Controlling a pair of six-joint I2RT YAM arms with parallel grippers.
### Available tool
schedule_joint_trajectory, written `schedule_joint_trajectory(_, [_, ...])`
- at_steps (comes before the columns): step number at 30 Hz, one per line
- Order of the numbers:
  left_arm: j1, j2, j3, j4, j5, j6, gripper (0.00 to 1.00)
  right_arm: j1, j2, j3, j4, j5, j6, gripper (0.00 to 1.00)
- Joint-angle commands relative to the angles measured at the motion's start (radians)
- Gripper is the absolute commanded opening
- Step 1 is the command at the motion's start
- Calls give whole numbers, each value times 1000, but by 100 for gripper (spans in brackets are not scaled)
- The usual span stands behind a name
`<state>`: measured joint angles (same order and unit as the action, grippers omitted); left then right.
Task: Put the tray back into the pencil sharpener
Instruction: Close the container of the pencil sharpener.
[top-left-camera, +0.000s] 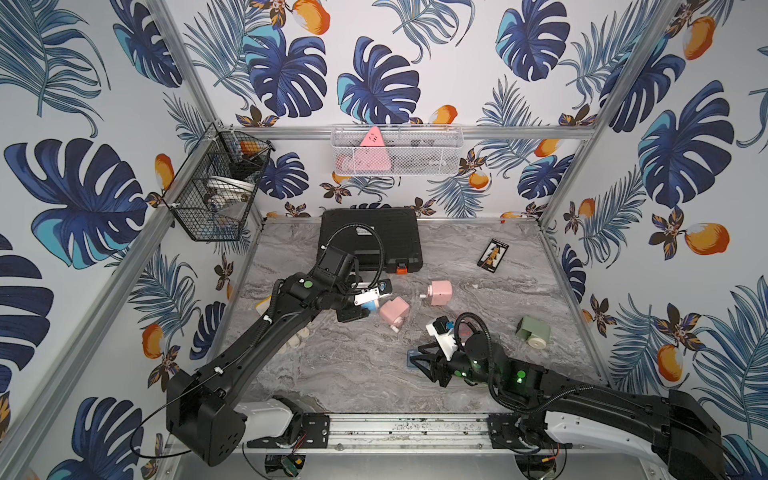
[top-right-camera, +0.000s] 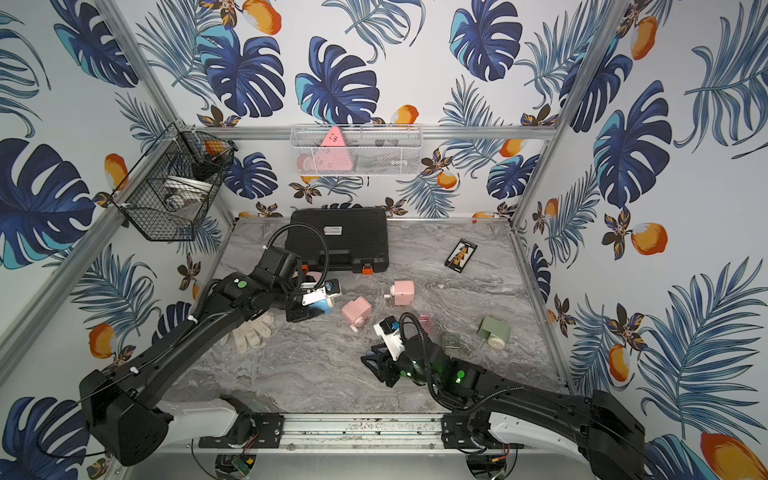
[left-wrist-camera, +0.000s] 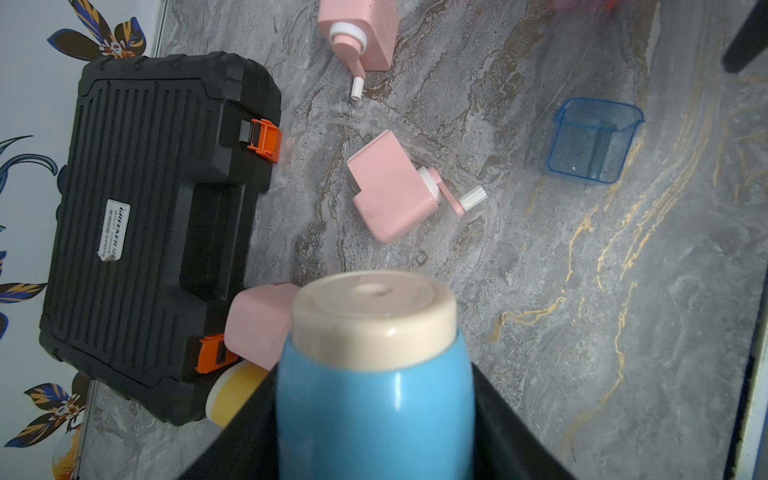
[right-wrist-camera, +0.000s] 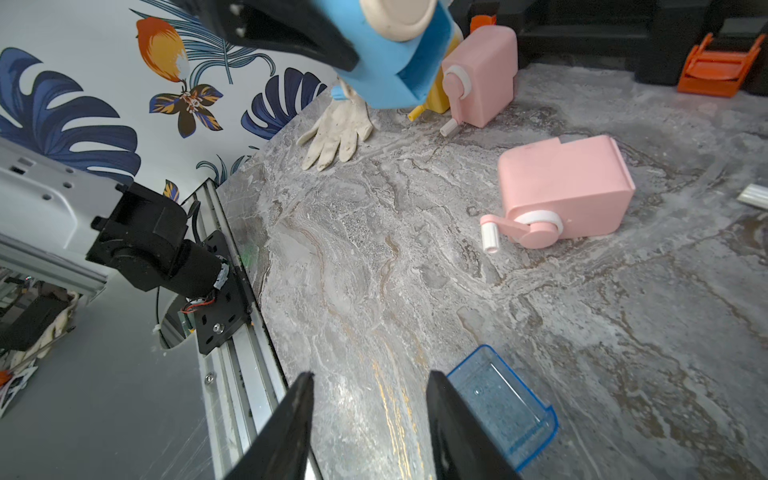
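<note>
The blue pencil sharpener (left-wrist-camera: 374, 395) is clamped between the jaws of the left gripper (top-left-camera: 362, 306) over the left half of the bench (top-left-camera: 332, 374), with its cream end turned away from the wrist. The clear blue tray (right-wrist-camera: 503, 403) is laid on the bench toward the front edge, near the middle. The right gripper (right-wrist-camera: 370, 378) is held partly open and empty. The tray is just beside one finger (right-wrist-camera: 449, 415), outside the jaws.
</note>
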<state>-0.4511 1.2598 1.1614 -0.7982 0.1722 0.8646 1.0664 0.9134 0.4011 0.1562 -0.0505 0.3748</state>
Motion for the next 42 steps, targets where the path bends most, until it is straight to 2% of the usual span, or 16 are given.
schedule_joint_trajectory(1, [-22,-34,-21,-47,-21,10,44,1,3,29,-88,42,105,47])
schedule_joint_trajectory(10, [-129,-92,-112,-91,-28,-25,44,1,-13,56,-210,121,332,46])
schedule_joint_trajectory(15, [-176,-99,-178,-60,-1,-49,44,1,20,118,-338,111,426,43])
schedule_joint_trajectory(23, [-276,-43,-239,9,21,-83,44,-4,104,149,-444,82,568,41])
schedule_joint_trajectory(31, [-343,41,-255,111,21,-87,44,-51,143,147,-472,63,645,42])
schedule_joint_trajectory(38, [-373,135,-258,206,47,-73,45,-178,136,111,-444,-29,629,42])
schedule_joint_trajectory(42, [-373,177,-254,229,18,-64,44,-206,153,104,-415,-74,619,42])
